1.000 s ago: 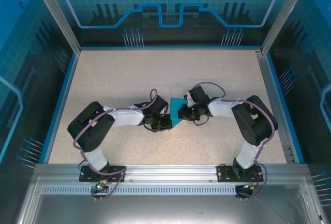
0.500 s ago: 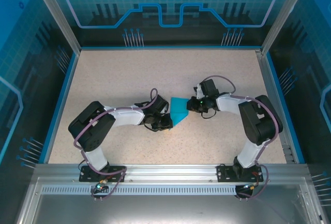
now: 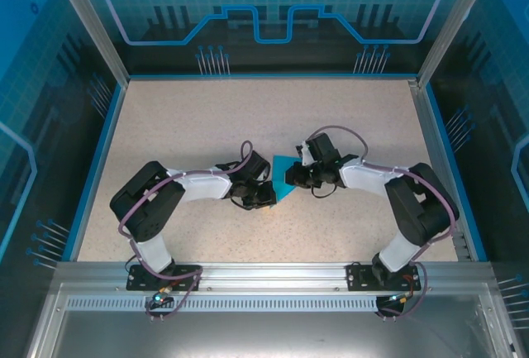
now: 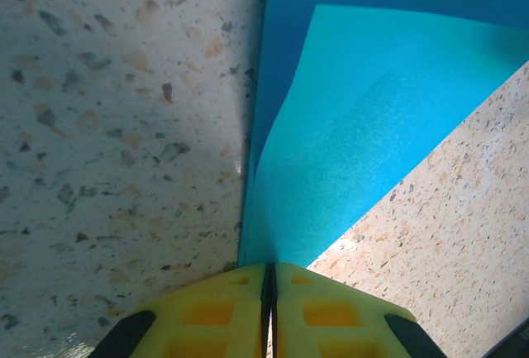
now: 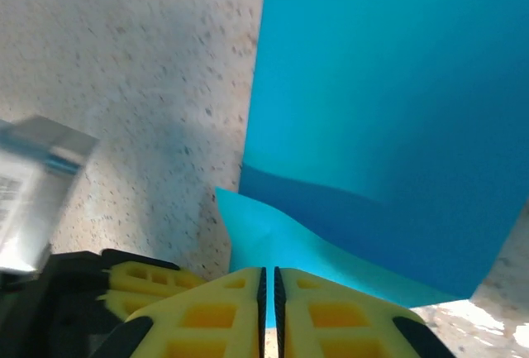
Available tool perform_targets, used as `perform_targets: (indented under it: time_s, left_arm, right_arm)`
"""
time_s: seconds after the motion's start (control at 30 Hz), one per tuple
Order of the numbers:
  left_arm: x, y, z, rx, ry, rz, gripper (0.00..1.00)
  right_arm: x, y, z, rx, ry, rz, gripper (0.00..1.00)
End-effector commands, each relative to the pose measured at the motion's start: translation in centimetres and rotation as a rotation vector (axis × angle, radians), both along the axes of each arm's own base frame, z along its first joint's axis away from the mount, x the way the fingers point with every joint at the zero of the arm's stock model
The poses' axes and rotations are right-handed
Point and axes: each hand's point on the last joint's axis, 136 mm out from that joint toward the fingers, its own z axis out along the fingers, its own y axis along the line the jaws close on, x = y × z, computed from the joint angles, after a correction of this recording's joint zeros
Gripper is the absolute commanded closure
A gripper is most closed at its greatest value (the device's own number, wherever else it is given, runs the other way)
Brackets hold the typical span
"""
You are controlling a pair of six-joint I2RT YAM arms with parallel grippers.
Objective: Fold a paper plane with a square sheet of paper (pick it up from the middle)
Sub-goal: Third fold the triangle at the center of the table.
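Paper [image 4: 364,126] mid-fold, pinched by left gripper [image 4: 269,274], with right gripper [image 5: 267,275] above it; next, seemingly, flattening a crease.

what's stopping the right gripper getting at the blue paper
Likely nothing: yes, the right gripper is at a raised flap of the paper, and the left gripper pinches another edge, out of its way.

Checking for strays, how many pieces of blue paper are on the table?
1: the blue paper at the middle of the table, pinched by the left gripper, under the right gripper; another could hide beneath them.
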Motion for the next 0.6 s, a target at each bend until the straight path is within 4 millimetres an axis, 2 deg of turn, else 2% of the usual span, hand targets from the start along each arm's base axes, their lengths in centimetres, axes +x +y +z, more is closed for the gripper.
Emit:
perform_targets:
  time_s: [0.0, 0.17, 0.3, 0.37, 0.5, 0.57]
  left_arm:
    - [-1.8, 2.3, -2.8, 0.131, 0.084, 0.011, 0.89]
    - [-1.8, 2.3, -2.6, 0.129, 0.083, 0.009, 0.88]
    - [-1.3, 1.8, -1.4, 0.113, 0.057, -0.006, 0.88]
    - [-0.7, 1.3, 0.2, 0.083, 0.022, -0.024, 0.87]
    - [1.3, -0.1, 5.1, -0.010, -0.101, -0.051, 0.83]
    - [2.1, -0.3, 6.6, -0.032, -0.153, -0.054, 0.81]
  right_arm:
    - [-0.7, 0.7, -1.5, 0.042, 0.070, -0.014, 0.88]
    - [-1.0, 0.4, -3.0, 0.024, 0.091, -0.016, 0.88]
    - [-1.0, -0.4, -4.1, -0.019, 0.107, -0.034, 0.89]
    - [-1.1, -1.0, -4.7, -0.042, 0.121, -0.044, 0.89]
    - [-1.1, -1.9, -5.3, -0.086, 0.139, -0.067, 0.89]
    - [-1.1, -2.2, -5.3, -0.099, 0.147, -0.073, 0.89]
